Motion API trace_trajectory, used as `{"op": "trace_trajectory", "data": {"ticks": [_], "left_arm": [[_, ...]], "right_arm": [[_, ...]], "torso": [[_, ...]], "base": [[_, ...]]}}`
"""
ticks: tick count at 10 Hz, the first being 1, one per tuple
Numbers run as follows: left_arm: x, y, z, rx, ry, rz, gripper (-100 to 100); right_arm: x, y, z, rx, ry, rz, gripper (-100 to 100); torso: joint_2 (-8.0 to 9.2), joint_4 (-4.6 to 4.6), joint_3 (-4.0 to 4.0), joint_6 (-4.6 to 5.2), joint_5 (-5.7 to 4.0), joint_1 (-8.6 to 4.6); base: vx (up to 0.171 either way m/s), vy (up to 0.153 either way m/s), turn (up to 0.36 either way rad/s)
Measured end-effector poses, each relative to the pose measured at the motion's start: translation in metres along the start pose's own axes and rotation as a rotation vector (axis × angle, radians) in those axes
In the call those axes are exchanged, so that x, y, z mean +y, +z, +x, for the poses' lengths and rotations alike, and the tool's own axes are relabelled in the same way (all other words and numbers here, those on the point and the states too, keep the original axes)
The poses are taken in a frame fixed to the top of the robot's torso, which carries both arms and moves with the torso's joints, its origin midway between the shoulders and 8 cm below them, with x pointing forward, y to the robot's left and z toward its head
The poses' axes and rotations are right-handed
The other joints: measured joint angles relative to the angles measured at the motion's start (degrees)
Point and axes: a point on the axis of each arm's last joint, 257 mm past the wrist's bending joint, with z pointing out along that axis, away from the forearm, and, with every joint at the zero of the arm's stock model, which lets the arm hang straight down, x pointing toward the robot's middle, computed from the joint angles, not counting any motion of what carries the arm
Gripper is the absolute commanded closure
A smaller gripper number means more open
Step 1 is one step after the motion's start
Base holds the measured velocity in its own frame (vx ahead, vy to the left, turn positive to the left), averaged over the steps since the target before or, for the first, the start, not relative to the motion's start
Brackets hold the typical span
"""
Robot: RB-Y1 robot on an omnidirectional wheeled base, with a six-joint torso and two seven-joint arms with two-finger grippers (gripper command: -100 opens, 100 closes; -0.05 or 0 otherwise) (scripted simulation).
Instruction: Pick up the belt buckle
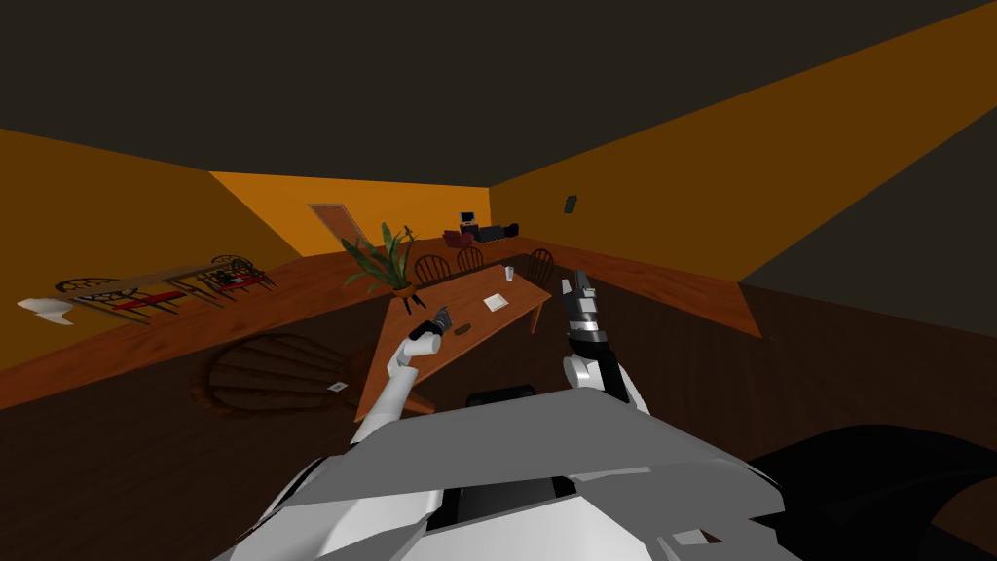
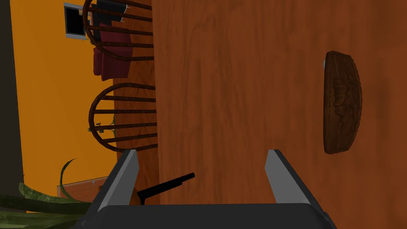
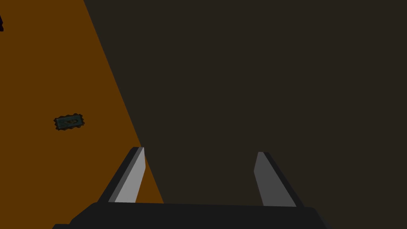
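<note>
The left hand (image 2: 202, 153) is open above the desk (image 2: 238, 79), bare wood in its gap. The belt buckle (image 2: 342, 102) lies flat just outside that gap, well clear of the edge by the chairs (image 2: 123, 117). The right hand (image 1: 580, 282) is open, raised beside the desk.

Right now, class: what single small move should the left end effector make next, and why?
Probably shift the left end effector sideways until the belt buckle sits between its open fingers. The buckle lies flat on the wooden table, outside the gap, beyond one finger, untouched.
</note>
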Motion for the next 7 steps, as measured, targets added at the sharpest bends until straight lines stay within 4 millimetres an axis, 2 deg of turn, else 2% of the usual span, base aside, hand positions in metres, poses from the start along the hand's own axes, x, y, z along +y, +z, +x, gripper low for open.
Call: {"op": "trace_trajectory", "data": {"ticks": [7], "left_arm": [[0.038,0.022,-0.027,-0.055,-0.055,-0.194,-100]], "right_arm": [[0.000,0.000,0.000,0.000,0.000,0.000,0]], "torso": [[-0.04,-0.01,-0.02,-0.01,-0.01,-0.02]], "base": [[0.005,-0.010,-0.016]]}}
